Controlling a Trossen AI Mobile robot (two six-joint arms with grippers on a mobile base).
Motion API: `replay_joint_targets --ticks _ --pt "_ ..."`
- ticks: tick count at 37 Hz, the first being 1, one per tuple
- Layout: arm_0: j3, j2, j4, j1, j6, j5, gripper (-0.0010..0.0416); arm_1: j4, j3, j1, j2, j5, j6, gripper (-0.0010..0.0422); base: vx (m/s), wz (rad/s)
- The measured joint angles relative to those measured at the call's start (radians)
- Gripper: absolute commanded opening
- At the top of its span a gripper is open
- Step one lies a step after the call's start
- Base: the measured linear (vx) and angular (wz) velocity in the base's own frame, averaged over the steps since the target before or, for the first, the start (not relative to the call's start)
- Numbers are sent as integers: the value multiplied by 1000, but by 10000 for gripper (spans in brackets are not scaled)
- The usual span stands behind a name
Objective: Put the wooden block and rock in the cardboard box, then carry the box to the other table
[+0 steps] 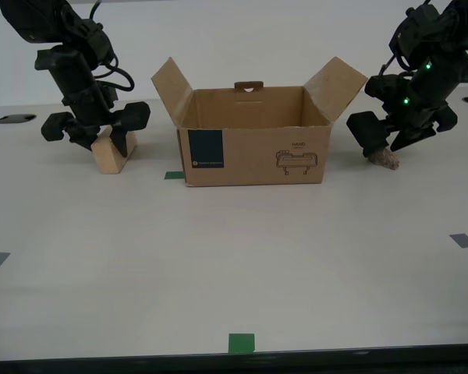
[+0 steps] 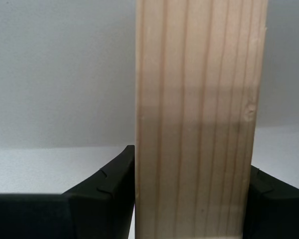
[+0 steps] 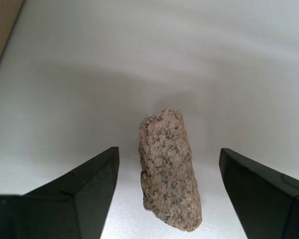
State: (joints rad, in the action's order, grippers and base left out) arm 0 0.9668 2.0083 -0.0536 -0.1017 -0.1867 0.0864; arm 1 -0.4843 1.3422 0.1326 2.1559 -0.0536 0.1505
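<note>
The cardboard box (image 1: 253,148) stands open on the table, flaps up, blue label on its front. At the exterior view's left, the pale wooden block (image 1: 113,153) sits tilted on the table with my second gripper (image 1: 109,136) shut on it. The block (image 2: 199,124) fills the gap between the black fingers (image 2: 109,184) in the second wrist view. At the exterior view's right, the rock (image 1: 386,160) lies on the table. My first gripper (image 1: 386,144) is lowered over it, open. The rock (image 3: 169,172) lies between the jaws with space on both sides. The other table is out of view.
The pale tabletop (image 1: 234,257) carries green tape marks (image 1: 241,342) near its front edge and beside the box (image 1: 174,175). Grey tape squares (image 1: 462,240) lie toward both sides of the exterior view. A dark hole (image 1: 15,118) sits at the exterior view's far left.
</note>
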Motion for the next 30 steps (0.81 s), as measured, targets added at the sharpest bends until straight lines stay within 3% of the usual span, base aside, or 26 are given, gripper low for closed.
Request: replay_joint_targets --ticks 15,28,30 --pt "6 35 -2 0 -1 0 150 -8 0 0 0 -5 0 0 0 0" --pt "14 35 0 -2 0 0 -6 -9 0 0 0 -5 0 -1 0 0" --pt "14 35 0 -2 0 0 3 -9 0 0 -1 -5 0 -1 0 0"
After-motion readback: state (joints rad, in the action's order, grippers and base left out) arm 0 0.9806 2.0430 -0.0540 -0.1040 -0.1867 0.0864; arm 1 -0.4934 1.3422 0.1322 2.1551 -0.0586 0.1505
